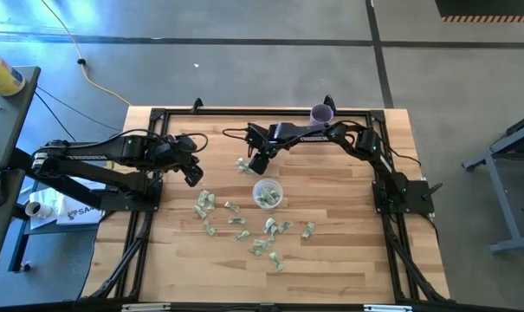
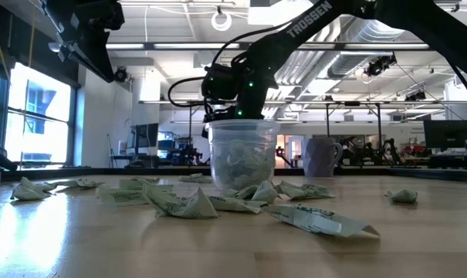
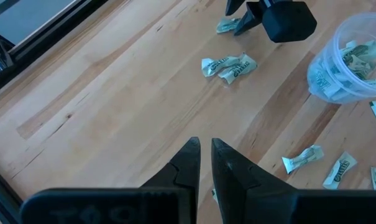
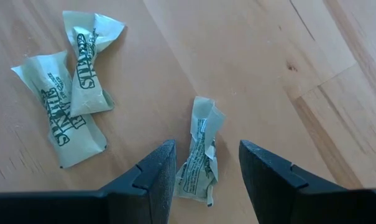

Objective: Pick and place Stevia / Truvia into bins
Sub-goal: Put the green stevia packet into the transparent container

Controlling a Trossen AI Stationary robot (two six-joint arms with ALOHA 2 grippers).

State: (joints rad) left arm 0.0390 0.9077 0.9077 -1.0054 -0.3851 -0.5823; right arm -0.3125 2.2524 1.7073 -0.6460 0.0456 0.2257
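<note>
Bright, even daylight fills the scene. In the low view, windows at nine o'clock glare white, ceiling lamps glow at twelve, and the nearest packet blurs. Shadows on the table stay soft.

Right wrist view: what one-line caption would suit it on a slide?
The right gripper's open fingers straddle a crumpled sweetener packet on the wooden table, two more packets lying nearby.

The high view looks straight down on the whole surface; the low view sits level at its edge. Both wrist views look down close, only the left showing the clear cup.
</note>
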